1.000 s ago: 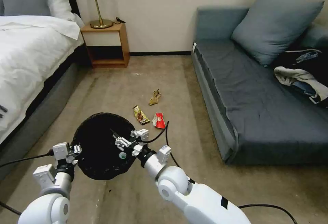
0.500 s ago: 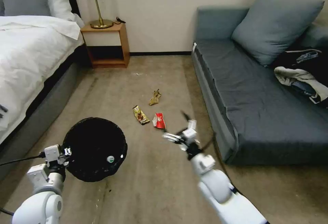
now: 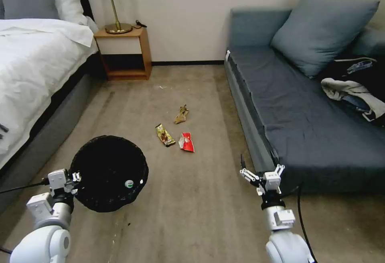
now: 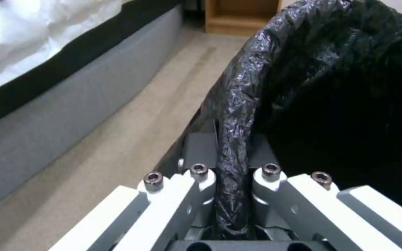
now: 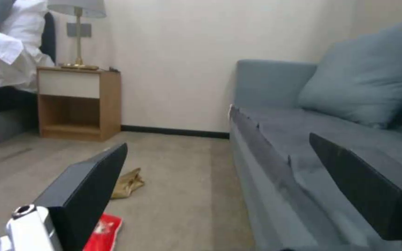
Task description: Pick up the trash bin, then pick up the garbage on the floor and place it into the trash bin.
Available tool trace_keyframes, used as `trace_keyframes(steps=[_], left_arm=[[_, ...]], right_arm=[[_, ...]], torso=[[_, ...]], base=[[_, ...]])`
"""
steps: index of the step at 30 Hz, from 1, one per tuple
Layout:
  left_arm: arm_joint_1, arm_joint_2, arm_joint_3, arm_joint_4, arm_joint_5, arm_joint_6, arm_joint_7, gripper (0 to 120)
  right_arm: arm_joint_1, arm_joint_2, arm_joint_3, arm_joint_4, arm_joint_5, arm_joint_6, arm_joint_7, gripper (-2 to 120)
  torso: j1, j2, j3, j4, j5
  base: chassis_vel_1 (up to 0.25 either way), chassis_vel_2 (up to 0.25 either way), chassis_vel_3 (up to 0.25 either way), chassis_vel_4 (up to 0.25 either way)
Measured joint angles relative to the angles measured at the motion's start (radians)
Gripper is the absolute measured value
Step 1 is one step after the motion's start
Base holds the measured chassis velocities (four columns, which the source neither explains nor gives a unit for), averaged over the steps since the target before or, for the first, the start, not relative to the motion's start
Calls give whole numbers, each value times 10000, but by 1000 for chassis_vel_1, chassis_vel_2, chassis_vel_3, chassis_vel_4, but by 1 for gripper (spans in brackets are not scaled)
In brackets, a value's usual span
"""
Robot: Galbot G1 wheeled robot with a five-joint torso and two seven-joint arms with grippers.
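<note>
My left gripper (image 3: 75, 176) is shut on the rim of the trash bin (image 3: 108, 172), a round bin lined with a crinkly black bag. In the left wrist view the bagged rim (image 4: 232, 139) is pinched between the fingers (image 4: 196, 184). A bottle (image 3: 129, 183) with a white cap and green label lies inside the bin. On the carpet beyond it lie three pieces of garbage: a tan wrapper (image 3: 181, 114), a yellow-brown wrapper (image 3: 165, 134) and a red wrapper (image 3: 187, 142). My right gripper (image 3: 260, 172) stands open and empty near the sofa's front, well right of the wrappers.
A grey-blue sofa (image 3: 304, 126) with a pillow and clothes runs along the right. A bed (image 3: 36, 70) lines the left, and a wooden nightstand (image 3: 124, 50) with a lamp stands at the back wall. Bare carpet lies between the bed and the sofa.
My right arm has swung from above the bin out to the right, ending by the sofa with its gripper open. The bottle still lies in the bin. The bin has shifted slightly left.
</note>
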Motion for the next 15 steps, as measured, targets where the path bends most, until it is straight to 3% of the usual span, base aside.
trace_keyframes(steps=[15], left_arm=[[52, 273, -63, 261, 2, -12, -45, 5]], right_arm=[[61, 170, -212, -217, -16, 533, -569, 100]], torso=[[0, 0, 0, 0, -2]], base=[[-5, 9, 8, -8]])
